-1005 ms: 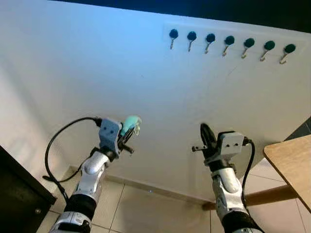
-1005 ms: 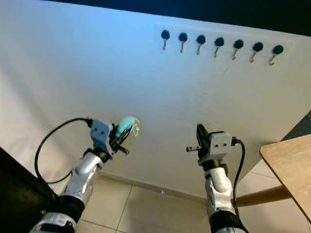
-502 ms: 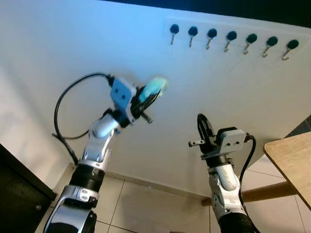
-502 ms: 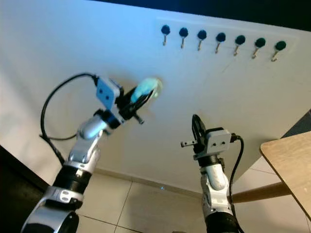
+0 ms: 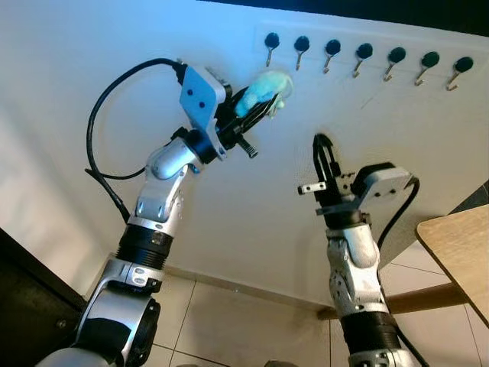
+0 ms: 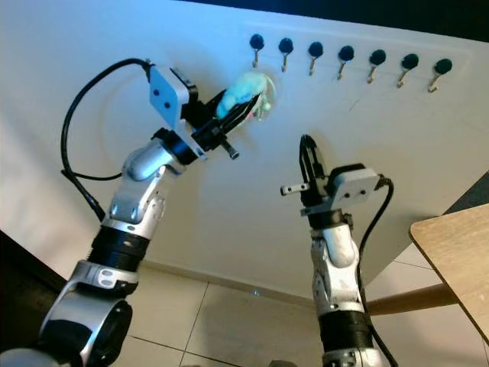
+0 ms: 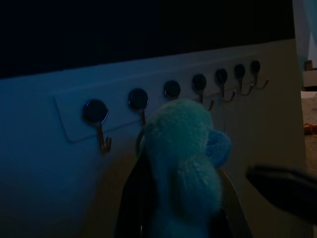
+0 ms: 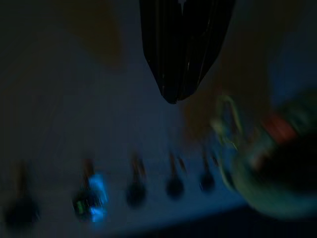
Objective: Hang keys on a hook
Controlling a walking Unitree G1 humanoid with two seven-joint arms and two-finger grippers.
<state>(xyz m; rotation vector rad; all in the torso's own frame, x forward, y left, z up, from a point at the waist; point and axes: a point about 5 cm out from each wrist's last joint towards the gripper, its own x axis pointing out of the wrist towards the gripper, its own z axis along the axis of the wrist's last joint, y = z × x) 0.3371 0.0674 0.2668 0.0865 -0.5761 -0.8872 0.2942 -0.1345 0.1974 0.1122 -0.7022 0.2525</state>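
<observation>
Home hallway: wall hook rack (image 5: 363, 55)

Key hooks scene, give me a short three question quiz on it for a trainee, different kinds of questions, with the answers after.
1. True or false: the left gripper holds a fluffy turquoise keychain just below the row of hooks on the wall.
2. Multiple choice: how many hooks are in the row? A) five B) seven C) nine
3. Fill in: the right gripper is held up in front of the wall with its fingers ____.

Key
1. True. The keychain is near the leftmost hooks and not yet hung.
2. B. Seven dark round knobs, each with a metal hook.
3. Shut, and holding nothing.
</observation>
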